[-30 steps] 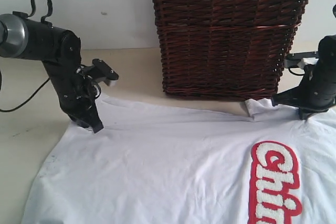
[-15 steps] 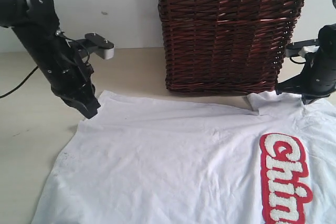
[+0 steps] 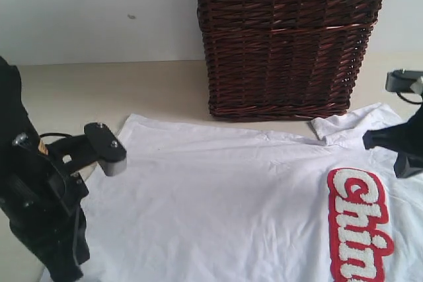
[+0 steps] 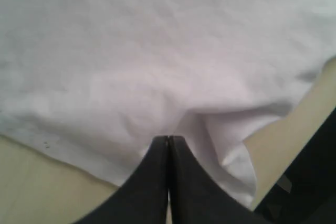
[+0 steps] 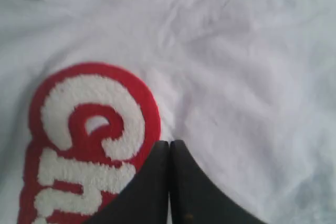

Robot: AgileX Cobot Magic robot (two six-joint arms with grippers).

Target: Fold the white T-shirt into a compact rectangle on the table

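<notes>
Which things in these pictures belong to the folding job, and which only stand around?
For the job: soft white cotton T-shirt with red-outlined lettering; wide pale beige table; black left gripper; black right gripper.
Only standing by: tall dark brown wicker basket; plain white wall.

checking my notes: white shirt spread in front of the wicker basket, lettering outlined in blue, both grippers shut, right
The lettering is outlined in red, not blue, per the right wrist view; white shirt spread in front of the wicker basket, left gripper and right gripper shut.
</notes>
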